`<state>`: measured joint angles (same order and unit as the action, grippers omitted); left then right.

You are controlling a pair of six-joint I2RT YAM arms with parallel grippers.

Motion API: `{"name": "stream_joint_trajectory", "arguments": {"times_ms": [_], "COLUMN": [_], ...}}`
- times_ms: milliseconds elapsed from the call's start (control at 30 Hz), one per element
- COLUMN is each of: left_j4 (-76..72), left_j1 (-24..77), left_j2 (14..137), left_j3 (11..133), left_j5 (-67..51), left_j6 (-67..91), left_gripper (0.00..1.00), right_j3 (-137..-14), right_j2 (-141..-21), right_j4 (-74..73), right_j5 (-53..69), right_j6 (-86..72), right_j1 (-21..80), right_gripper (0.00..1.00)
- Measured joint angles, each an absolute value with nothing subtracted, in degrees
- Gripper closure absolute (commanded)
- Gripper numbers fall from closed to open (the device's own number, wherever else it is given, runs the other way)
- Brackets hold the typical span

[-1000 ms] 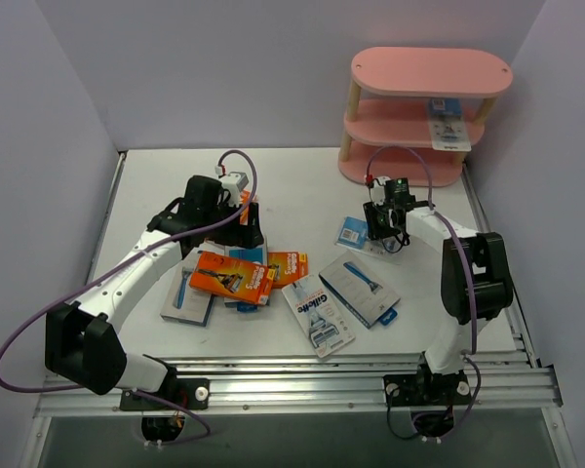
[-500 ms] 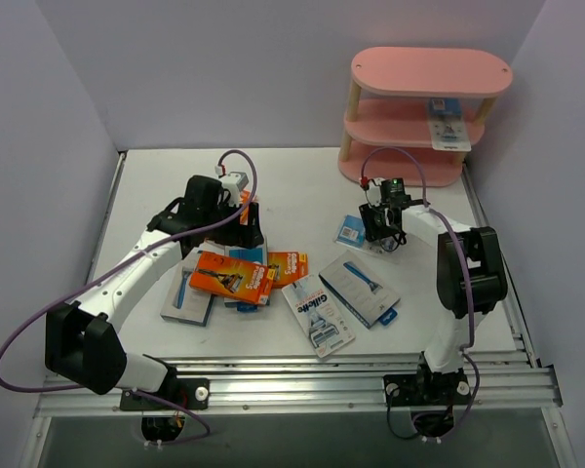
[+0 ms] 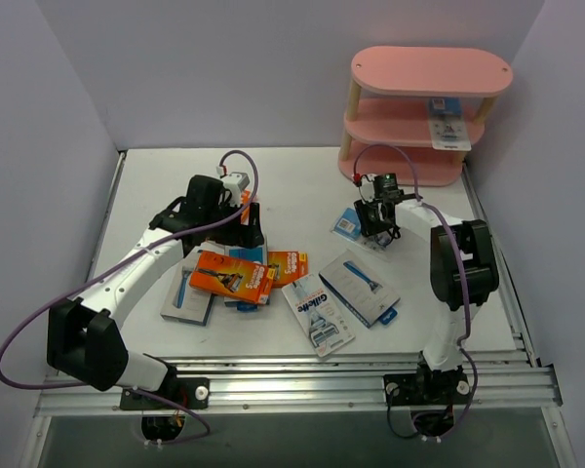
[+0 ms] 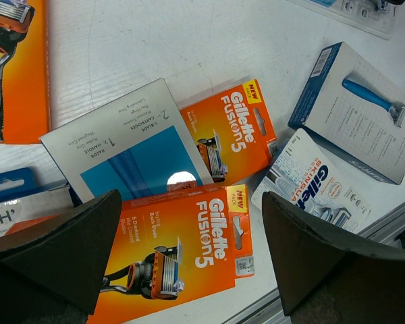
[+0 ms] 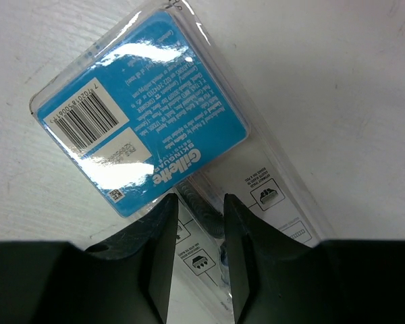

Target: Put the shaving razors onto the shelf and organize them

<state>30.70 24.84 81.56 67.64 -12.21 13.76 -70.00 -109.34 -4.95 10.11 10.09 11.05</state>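
Observation:
Several razor packs lie mid-table: an orange Fusion5 box [image 3: 232, 276] [image 4: 182, 250], a smaller orange box [image 3: 288, 265] [image 4: 233, 131], a white Gillette pack [image 3: 318, 314] [image 4: 317, 185] and a blue-grey box [image 3: 359, 288] [image 4: 358, 111]. My left gripper [image 3: 249, 229] [image 4: 189, 253] hangs open above the orange boxes, holding nothing. My right gripper [image 3: 375, 219] [image 5: 200, 263] is shut on a white-blue blister card [image 3: 348, 227] [image 5: 148, 108], back side up, low over the table. The pink shelf [image 3: 429, 73] stands back right with one blister card [image 3: 447, 132] on its middle tier.
Another flat box [image 3: 187, 292] lies left of the pile, and a grey-blue box back [image 4: 128, 148] lies under the orange ones. Walls close in the table at left, back and right. A metal rail [image 3: 292, 375] runs along the near edge.
My right gripper has shifted a little left, and the blister card has moved with it. The left arm has not moved.

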Motion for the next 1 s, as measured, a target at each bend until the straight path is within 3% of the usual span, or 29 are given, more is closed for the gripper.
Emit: {"name": "stream_joint_trajectory", "arguments": {"times_ms": [200, 567, 1000], "left_j4": [30.7, 30.7, 30.6], "left_j1": [24.8, 24.8, 24.7], "left_j2": [81.6, 81.6, 83.4], "left_j3": [67.6, 67.6, 67.6], "left_j5": [-12.2, -12.2, -12.3], "left_j6": [13.7, 13.9, 14.8], "left_gripper": [0.06, 0.06, 0.06], "right_j3": [-73.3, -80.3, -80.0], "right_j2": [-111.6, -112.8, -110.2], "right_j4": [-5.5, -10.9, -10.9], "right_j5": [10.9, 15.7, 17.2], "right_j6": [10.1, 5.8, 2.0], "right_j1": [13.1, 14.0, 14.7], "right_gripper": [1.00, 1.00, 1.00]}}
